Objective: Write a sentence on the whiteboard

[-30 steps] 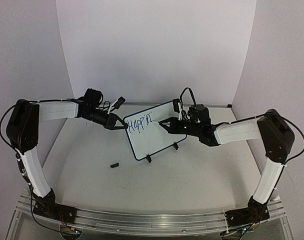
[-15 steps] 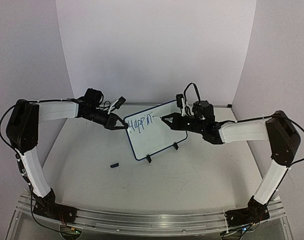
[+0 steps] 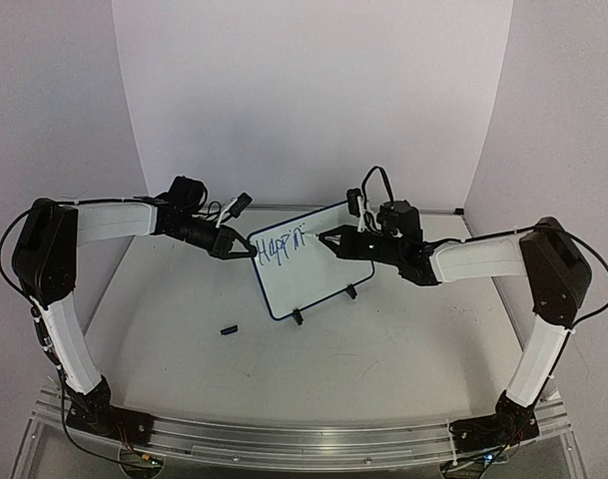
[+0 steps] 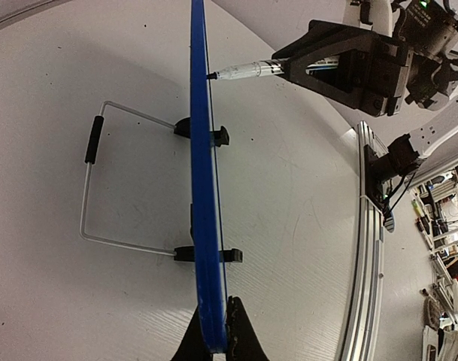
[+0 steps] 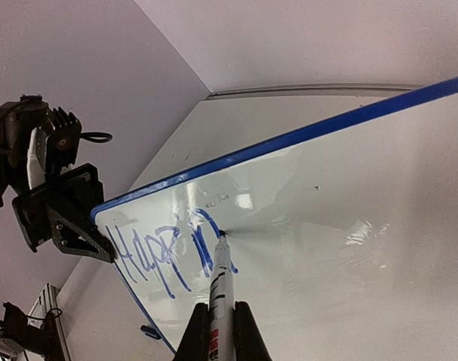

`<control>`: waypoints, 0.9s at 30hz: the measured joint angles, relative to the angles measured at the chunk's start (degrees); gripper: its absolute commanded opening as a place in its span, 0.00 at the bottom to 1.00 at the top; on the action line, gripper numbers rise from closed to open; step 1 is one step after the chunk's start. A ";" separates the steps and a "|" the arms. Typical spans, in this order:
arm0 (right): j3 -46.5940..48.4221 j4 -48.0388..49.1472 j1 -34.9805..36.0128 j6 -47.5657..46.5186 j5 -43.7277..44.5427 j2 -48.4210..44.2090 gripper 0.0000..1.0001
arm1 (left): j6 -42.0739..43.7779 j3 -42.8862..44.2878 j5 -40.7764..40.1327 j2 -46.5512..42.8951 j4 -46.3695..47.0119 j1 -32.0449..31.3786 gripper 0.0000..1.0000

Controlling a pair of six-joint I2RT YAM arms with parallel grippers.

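The whiteboard (image 3: 318, 271) stands tilted on two black clip feet at the table's middle; it shows edge-on in the left wrist view (image 4: 202, 188) and from the front in the right wrist view (image 5: 349, 218). The sentence (image 3: 281, 244) reads about "Happin" in blue (image 5: 168, 252). My left gripper (image 3: 240, 246) is shut on the whiteboard's left edge (image 4: 213, 331). My right gripper (image 3: 335, 240) is shut on a slim marker pen (image 5: 222, 301), its tip touching the board at the last letter; the pen also shows in the left wrist view (image 4: 247, 71).
A small black marker cap (image 3: 228, 328) lies on the table in front of the board's left. A wire stand (image 4: 93, 188) props the board from behind. A metal rail (image 3: 284, 439) runs along the near edge. White walls enclose the back and sides.
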 measured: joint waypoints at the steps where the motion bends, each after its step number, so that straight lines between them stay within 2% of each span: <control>1: 0.00 0.01 0.00 0.00 0.14 0.00 0.00 | 0.00 0.02 -0.01 0.00 0.01 0.00 0.00; 27: -0.02 1.01 -0.53 0.28 2.97 0.00 0.00 | -0.13 0.02 -0.20 0.00 -0.07 -0.02 0.00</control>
